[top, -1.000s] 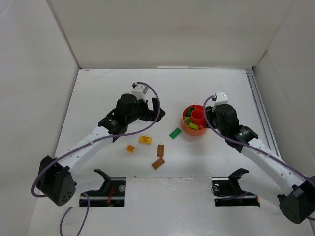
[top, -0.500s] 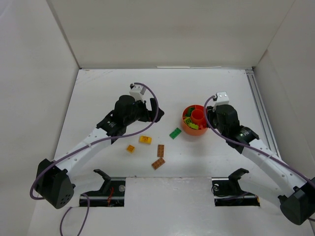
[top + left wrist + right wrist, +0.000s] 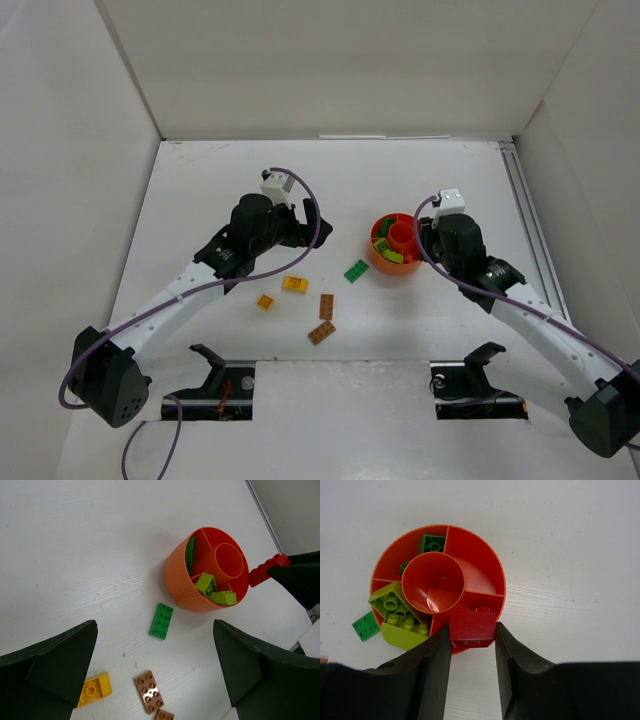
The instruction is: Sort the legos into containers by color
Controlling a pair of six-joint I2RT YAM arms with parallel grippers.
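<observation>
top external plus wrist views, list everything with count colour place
table: one, white
bowl: one, orange-red, divided, right of centre
green bricks: at least two, green, one bowl compartment
lime bricks: two, lime, adjacent compartment
loose green brick: one, green, table beside bowl
yellow brick: one, yellow, table centre
orange brick: one, orange, left of it
brown bricks: two, brown, nearer the arm bases
red brick: one, red, gripped at bowl rim
left end effector: open, empty
right end effector: shut on red brick
</observation>
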